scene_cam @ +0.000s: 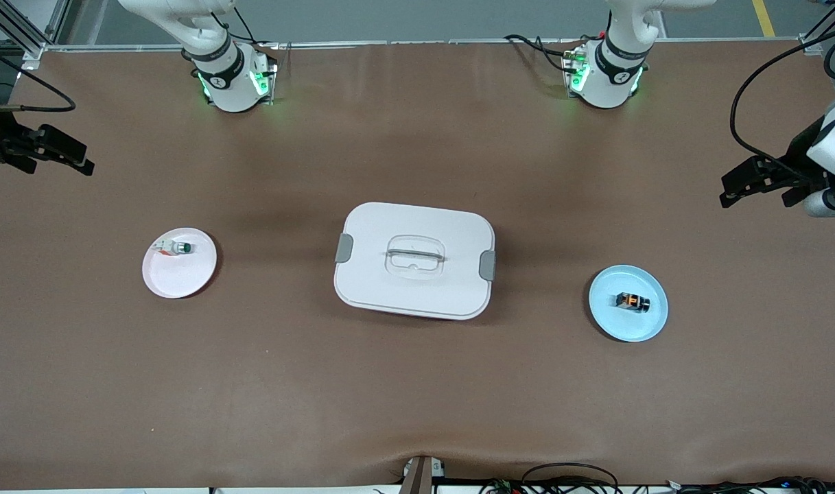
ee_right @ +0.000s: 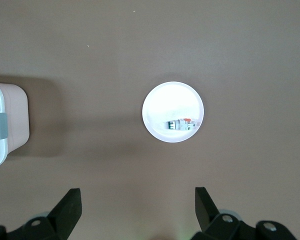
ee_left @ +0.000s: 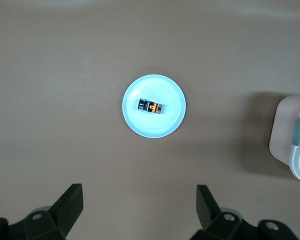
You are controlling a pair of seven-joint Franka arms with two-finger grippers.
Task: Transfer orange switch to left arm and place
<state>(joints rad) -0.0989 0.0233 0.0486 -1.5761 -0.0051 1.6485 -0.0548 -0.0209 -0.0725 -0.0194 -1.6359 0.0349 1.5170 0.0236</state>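
Opening layout of a 2-arm handover. The orange switch (scene_cam: 632,301) lies on its side in the light blue plate (scene_cam: 606,309), toward the left arm's end of the table; nothing holds it. The white lidded box (scene_cam: 414,261), with grey side latches, stands at mid-table between that plate and the pink plate (scene_cam: 173,278), which carries a small white-bodied switch with a green button (scene_cam: 177,248) toward the right arm's end. The left gripper (scene_cam: 750,185) hangs high over the table edge at its own end, fingers (ee_left: 70,202) spread wide and empty, its wrist camera looking down on the blue plate. The right gripper (scene_cam: 60,154) hangs likewise over the table's edge at its own end, fingers (ee_right: 67,207) spread and empty; this arm waits. By judgement, no step is yet done: the pick is first. The next move calls for the left gripper to descend over the blue plate, line its fingers across the switch's narrow body, and close; any later carry must rise above or skirt the box.
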